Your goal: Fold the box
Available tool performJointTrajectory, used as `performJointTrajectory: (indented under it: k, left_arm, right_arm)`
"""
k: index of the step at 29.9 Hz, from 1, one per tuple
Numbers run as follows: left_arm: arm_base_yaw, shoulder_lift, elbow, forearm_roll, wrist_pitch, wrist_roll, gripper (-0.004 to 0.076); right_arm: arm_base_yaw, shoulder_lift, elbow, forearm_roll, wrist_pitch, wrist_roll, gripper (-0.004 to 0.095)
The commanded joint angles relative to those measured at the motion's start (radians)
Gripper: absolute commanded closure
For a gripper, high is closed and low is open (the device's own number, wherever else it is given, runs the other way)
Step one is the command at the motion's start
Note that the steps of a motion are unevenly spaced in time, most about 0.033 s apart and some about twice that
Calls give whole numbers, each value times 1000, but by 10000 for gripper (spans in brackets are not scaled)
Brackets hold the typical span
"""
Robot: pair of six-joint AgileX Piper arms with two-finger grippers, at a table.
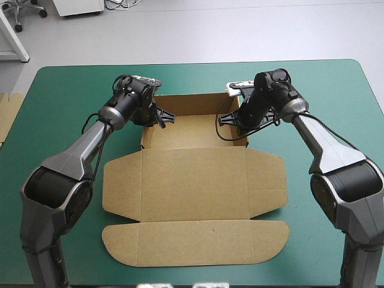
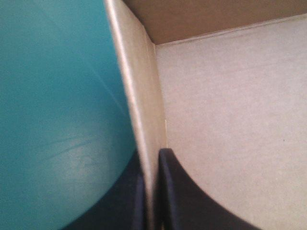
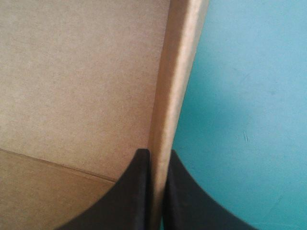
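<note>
Your box (image 1: 192, 180) sits mid-table as an open tray, bare board inside, lid flat toward the near edge, with your left gripper (image 2: 152, 165) pinching its left wall and your right gripper (image 3: 158, 155) its right wall, on the teal-green cover (image 1: 72, 90).

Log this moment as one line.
box: walls raised, lid flat | left gripper: shut on one side wall | right gripper: shut on the other

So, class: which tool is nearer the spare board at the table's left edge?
Left. The left tool grips the box's left wall, on the spare board's side; the right tool grips the right wall, farther off across the box.
</note>
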Motion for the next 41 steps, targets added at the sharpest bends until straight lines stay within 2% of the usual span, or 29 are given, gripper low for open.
performJointTrajectory:
  k: [1,4,11,14,24,31,41]
  left_arm:
    - [-5,-29,-24,11,-81,40,730]
    - [-5,-29,-24,11,-83,44,687]
    - [-5,-29,-24,6,-92,44,551]
    - [-5,-29,-24,6,-102,44,512]
    - [-5,-64,-24,6,-203,44,359]
    - [-5,-87,-24,23,-229,44,345]
    - [-5,-96,-46,55,-265,44,342]
  right_arm:
    - [-3,-7,-3,-9,-48,-72,915]
    - [-3,-7,-3,-9,-44,-92,840]
    - [-1,-7,-3,-7,-37,-134,461]
    - [-1,-7,-6,-9,-46,-134,380]
    - [-1,-9,-136,-9,-39,-134,379]
    - [-1,-9,-222,-21,-4,-134,379]
    - [-1,-9,-224,-38,-2,-130,379]
